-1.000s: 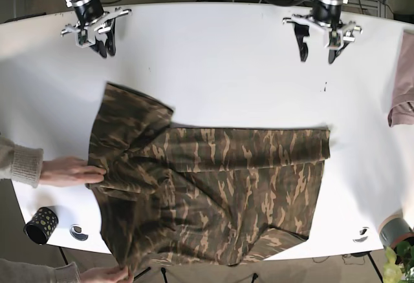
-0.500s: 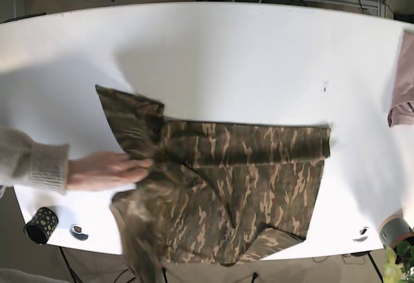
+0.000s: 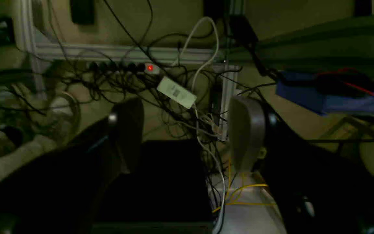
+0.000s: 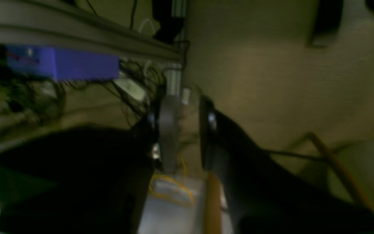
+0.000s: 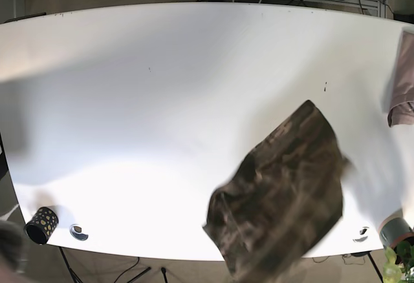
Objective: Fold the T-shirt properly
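Your left end effector [image 3: 187, 130] gapes wide over floor cables [image 3: 174, 84]; your right end effector [image 4: 187, 136] sits narrow. Camouflage T-shirt [image 5: 284, 199] lies bunched, blurred, on the counter [image 5: 162, 102].

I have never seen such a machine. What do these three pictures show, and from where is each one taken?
This is a robot with two arms, meant to fold a T-shirt. The base picture looks down on a white table. On it lies a camouflage T-shirt, blurred and bunched near the front edge. A pink cloth lies at the side edge, and a dotted cup stands at a front corner. Neither arm appears there.

The other two pictures come from cameras on the wrists. Both point away from the table, at cables and floor. The left gripper is open and holds nothing. The right gripper shows a narrow gap with nothing in it.
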Robot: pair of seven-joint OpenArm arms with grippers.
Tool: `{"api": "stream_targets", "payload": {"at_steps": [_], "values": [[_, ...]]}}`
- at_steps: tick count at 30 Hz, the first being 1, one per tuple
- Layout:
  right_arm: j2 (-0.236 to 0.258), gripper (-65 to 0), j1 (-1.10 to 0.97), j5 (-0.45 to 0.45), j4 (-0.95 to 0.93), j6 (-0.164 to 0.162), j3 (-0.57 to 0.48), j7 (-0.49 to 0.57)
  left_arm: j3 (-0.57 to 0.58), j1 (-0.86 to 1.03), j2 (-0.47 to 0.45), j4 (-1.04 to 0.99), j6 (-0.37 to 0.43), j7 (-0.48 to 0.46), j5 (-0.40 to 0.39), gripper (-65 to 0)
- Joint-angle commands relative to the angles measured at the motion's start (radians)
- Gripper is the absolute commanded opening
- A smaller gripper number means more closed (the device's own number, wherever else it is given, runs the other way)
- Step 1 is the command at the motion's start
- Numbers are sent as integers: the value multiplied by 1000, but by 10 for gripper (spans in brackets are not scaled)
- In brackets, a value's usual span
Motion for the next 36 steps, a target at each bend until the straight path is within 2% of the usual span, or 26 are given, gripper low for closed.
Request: {"api": "stream_targets", "payload": {"at_steps": [1, 4, 17, 19, 22, 25, 31, 36], "values": [[18, -547, 30, 3, -78, 10, -49, 10, -3, -28, 0, -87, -1, -15, 0, -278], [37, -547, 99, 3, -178, 2, -98, 12, -3, -95, 0, -186, -1, -15, 0, -278], [34, -547, 324, 3, -473, -6, -271, 13, -5, -302, -3, -458, 1, -15, 3, -278], [34, -547, 361, 2, -514, -45, -299, 13, -5, -339, -5, -506, 19, -16, 3, -278], [40, -547, 402, 2, -569, -107, -340, 38, 3, -378, -6, -555, 88, -16, 4, -278], [43, -545, 447, 2, -627, -142, -391, 79, 3, -428, -6, -604, 113, -16, 4, -276], [51, -544, 548, 2, -772, -199, -469, 96, 3, -522, -6, -756, 111, -16, 4, -275], [47, -544, 617, 2, -859, -203, -475, 96, 3, -623, -31, -912, 110, -27, 4, -275]]}}
